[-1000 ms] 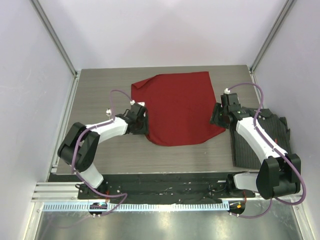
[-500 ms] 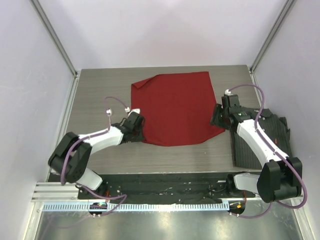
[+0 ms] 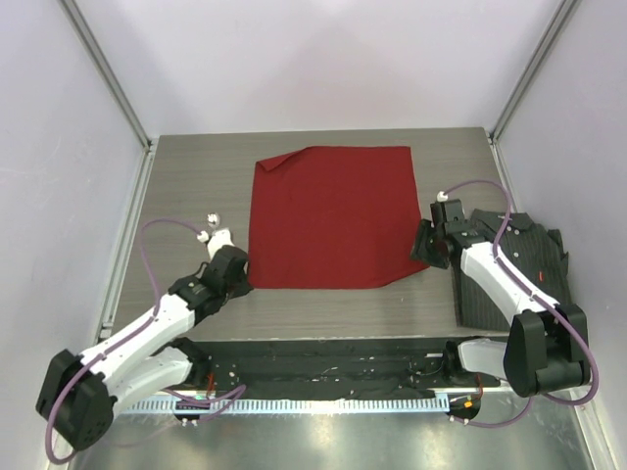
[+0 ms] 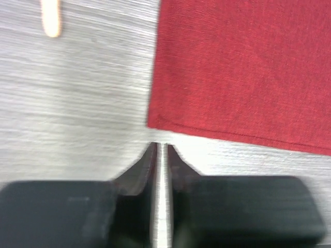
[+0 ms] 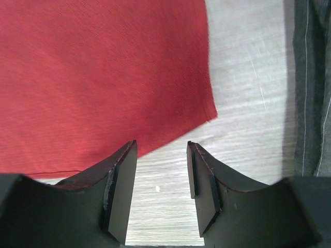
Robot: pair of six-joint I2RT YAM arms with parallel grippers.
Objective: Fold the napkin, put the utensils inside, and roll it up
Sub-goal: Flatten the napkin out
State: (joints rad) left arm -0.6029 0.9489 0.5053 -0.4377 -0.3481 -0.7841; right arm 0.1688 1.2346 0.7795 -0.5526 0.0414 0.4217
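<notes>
Napkin lies flat between the left tool, seemingly pressed together, and the spread right tool.

The napkin is matt woven cloth; the surface shows brushed grey wood grain, smooth and faintly sheened.

Overhead view plus two close wrist views over napkin corners

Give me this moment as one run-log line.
napkin: flat, unfolded, far-left corner flipped | left gripper: shut, empty, by near-left corner | right gripper: open, by near-right corner | utensil: outside napkin
</notes>
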